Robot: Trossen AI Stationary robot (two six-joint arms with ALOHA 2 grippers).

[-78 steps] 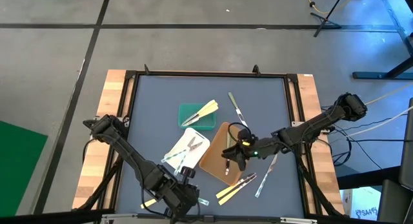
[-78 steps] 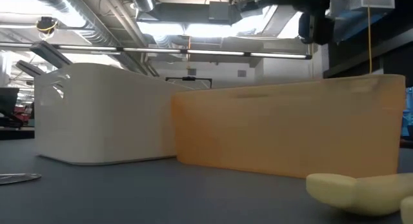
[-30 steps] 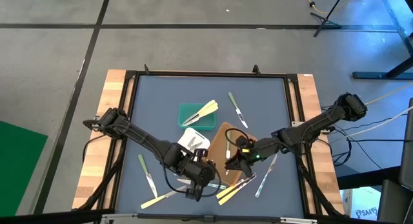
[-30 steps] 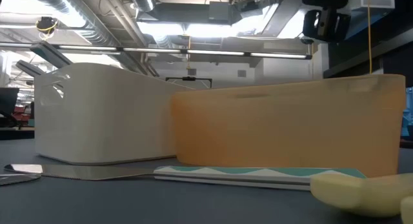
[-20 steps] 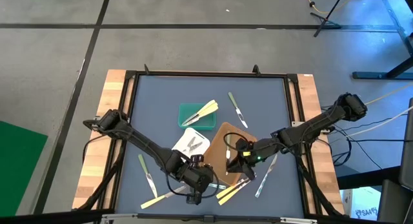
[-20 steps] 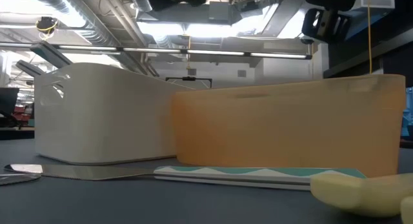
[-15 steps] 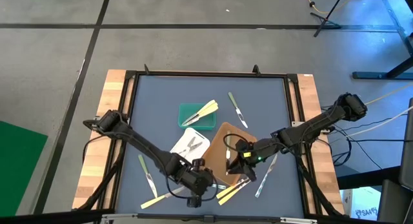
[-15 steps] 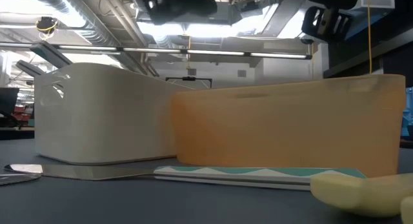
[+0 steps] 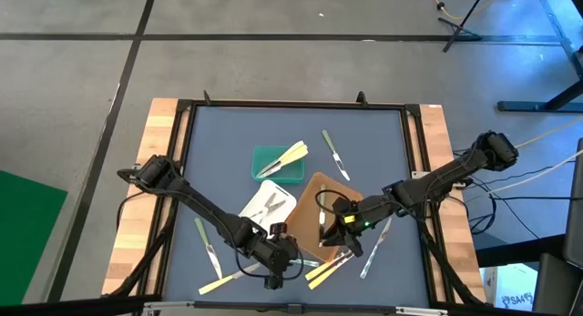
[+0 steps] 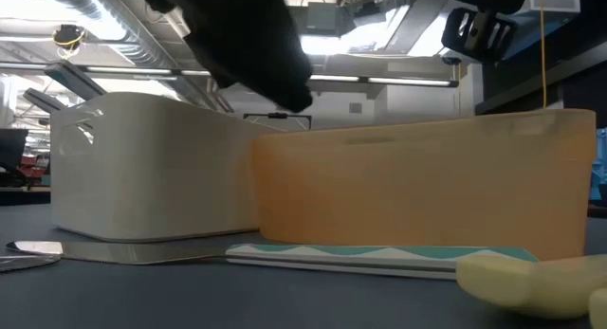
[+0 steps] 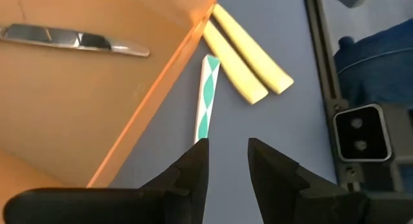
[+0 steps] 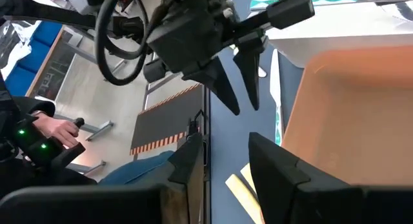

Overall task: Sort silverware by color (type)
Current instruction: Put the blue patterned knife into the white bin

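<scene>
- Silverware [image 9: 293, 155] lies scattered across your tabletop [image 9: 219, 143]: two cream pieces rest on the green tray [image 9: 270, 166], some sit in the white tray [image 9: 250, 212], and loose ones lie on the mat toward the front edge.
- Your left end effector [image 9: 273, 259] hovers low near the front edge, just beside the brown tray [image 9: 305, 227]. Its fingers are spread apart and hold nothing.
- From the left wrist view, a green-and-white handled piece [image 11: 207, 97] lies on the mat straight ahead of those fingers, close along the brown tray's wall. Two cream handles [image 11: 248, 55] lie side by side just beyond it.
- One metallic-looking utensil [image 11: 74, 40] already lies inside the brown tray.
- Your right end effector [image 9: 339, 227] hangs over the brown tray. Its fingers are spread and empty.
- Judged step: you are lining up the left end effector to pick the green-and-white piece off the mat.
- Next move, as a judgement: lower straight down, straddle the thin handle across its width, then close. The tray wall is very near, so keep the fingers clear of it. The handle lies flat and may slip or scrape rather than lift.
- A person's hand [image 12: 59, 131] shows in the right wrist view beyond the tabletop, holding a dark controller.
- No brands, labels or readable writing appear on the tabletop.
</scene>
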